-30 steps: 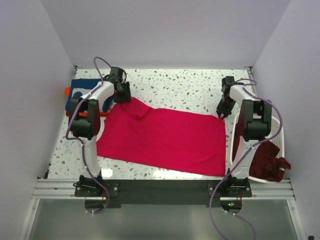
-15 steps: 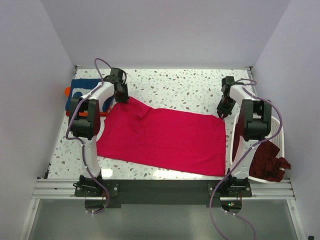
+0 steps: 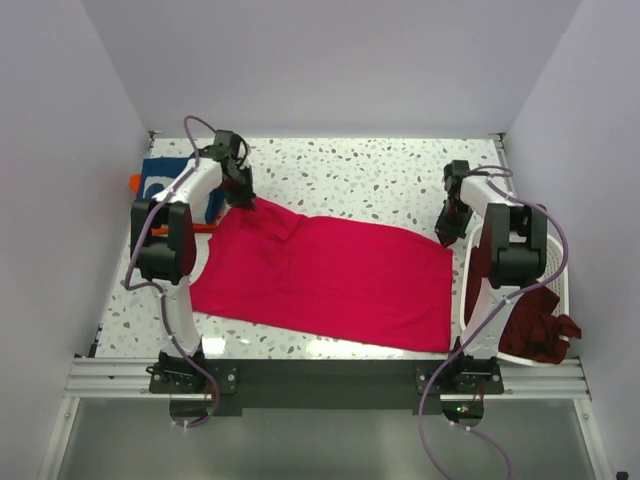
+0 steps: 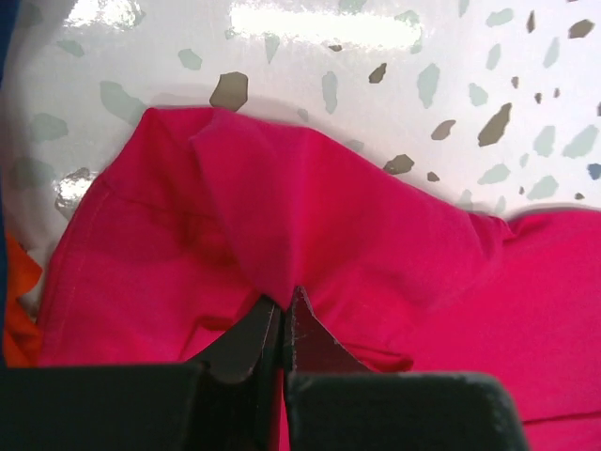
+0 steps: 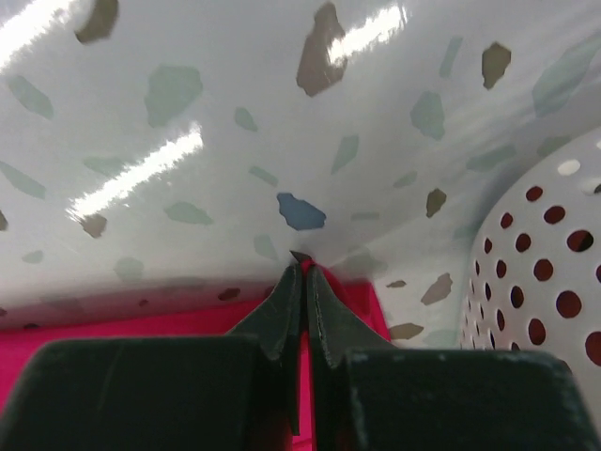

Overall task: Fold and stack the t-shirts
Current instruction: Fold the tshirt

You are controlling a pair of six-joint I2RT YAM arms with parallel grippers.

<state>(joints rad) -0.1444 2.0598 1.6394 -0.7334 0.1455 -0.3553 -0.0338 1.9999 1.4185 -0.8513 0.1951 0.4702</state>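
Crimson-pink cloth rises in a small peak where our left pincer [image 4: 282,305] presses its two fingers together on a fold of the crimson-pink t-shirt [image 3: 330,275], near its far left end. Our right pincer [image 5: 302,268] is likewise closed tight, its tips pinching the shirt's far right corner down at the speckled bench [image 3: 360,165]. Between the two, the shirt lies spread across the middle of the bench. Just left of the left pincer we see a navy t-shirt [image 3: 155,180] with white print lying on an orange t-shirt [image 4: 17,310], whose edge shows beside the pink cloth. At the right edge stands a white perforated laundry basket [image 3: 556,262], with dark maroon t-shirts [image 3: 535,325] heaped in it and spilling over its near rim.
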